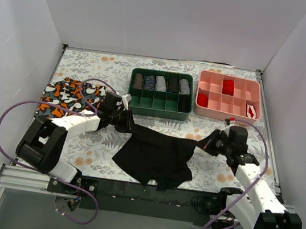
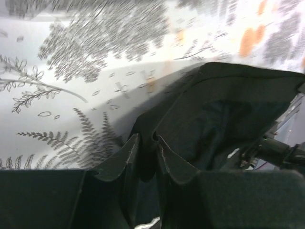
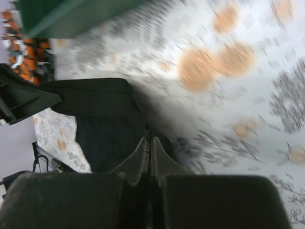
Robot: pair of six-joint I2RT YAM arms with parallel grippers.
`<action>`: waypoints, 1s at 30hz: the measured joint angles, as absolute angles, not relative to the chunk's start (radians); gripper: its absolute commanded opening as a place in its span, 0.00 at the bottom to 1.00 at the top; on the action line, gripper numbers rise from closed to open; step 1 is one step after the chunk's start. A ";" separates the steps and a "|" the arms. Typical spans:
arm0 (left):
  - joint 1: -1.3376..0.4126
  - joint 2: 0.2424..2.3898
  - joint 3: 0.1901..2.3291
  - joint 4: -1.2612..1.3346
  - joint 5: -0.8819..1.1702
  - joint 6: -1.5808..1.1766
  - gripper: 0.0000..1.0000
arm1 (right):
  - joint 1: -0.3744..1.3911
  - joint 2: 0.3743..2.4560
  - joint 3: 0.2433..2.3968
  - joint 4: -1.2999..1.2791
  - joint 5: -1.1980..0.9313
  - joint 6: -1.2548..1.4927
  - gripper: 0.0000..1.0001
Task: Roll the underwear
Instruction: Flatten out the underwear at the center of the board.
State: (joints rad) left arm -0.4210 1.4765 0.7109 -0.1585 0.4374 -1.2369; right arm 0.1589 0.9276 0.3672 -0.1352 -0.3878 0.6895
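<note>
The black underwear (image 1: 152,155) hangs stretched between my two grippers over the middle of the floral table, its lower part draped on the cloth. My left gripper (image 1: 130,127) is partly open around its left waistband corner; in the left wrist view the fabric (image 2: 224,114) is bunched between the fingers (image 2: 145,148). My right gripper (image 1: 201,145) is shut on the right corner; in the right wrist view the jaws (image 3: 150,143) are pressed together on the fabric's edge (image 3: 105,119).
The camouflage-patterned underwear (image 1: 66,96) lies at the left edge. A green divided tray (image 1: 159,107) with rolled garments and a pink divided tray (image 1: 227,111) with red rolls stand at the back. White walls enclose the table.
</note>
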 measured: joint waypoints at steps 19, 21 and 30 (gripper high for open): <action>-0.424 0.852 0.927 -0.585 0.380 -1.289 0.22 | 0.171 0.767 1.007 -0.574 -0.780 0.363 0.01; -0.425 0.836 0.950 -0.654 0.382 -1.311 0.25 | 0.172 0.754 1.025 -0.624 -0.812 0.362 0.01; -0.426 0.956 0.986 -0.794 0.393 -1.373 0.33 | 0.175 0.846 0.966 -0.671 -0.708 0.358 0.01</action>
